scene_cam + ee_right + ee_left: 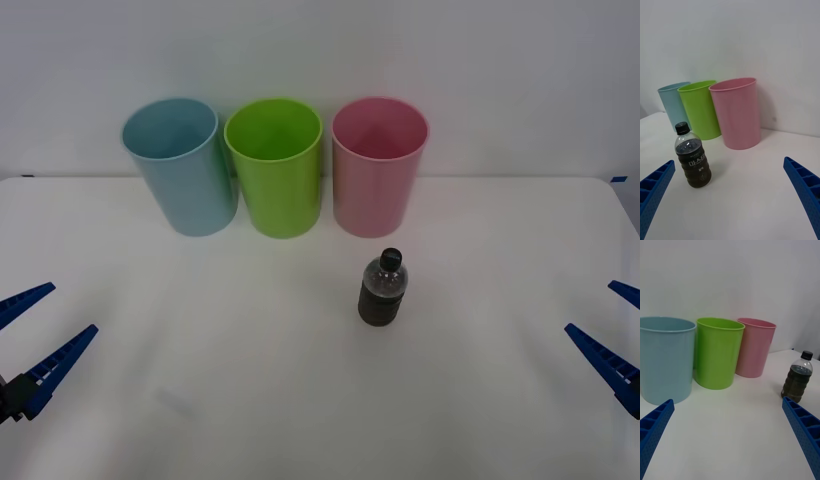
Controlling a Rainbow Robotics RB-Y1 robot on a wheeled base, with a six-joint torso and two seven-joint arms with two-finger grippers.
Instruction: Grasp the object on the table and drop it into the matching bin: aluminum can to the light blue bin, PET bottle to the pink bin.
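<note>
1. Front view: the PET bottle stands upright on the white table, about mid-depth and a bit toward the right edge, just in front of the pink bin. That bin sits in a row along the far edge with a lime green tub in the middle and the light blue bin on the left. The left gripper hangs by the left edge and the right gripper by the right edge, both with fingers spread wide, holding nothing and well apart from the bottle.

2. Right wrist view: the bottle is nearer one finger than the other, so it's off-centre between them. The pink bin is behind it, to the right.

3. Left wrist view: the bottle is off near one finger, with the green tub roughly ahead.

4. What could go wrong, my guess: the bottle's small, light and round, so an off-centre approach could bump it with one finger and tip or roll it. The green tub's rim nearly touches the pink one's, so a sloppy drop lands in the wrong tub. Right arm looks better placed.
</note>
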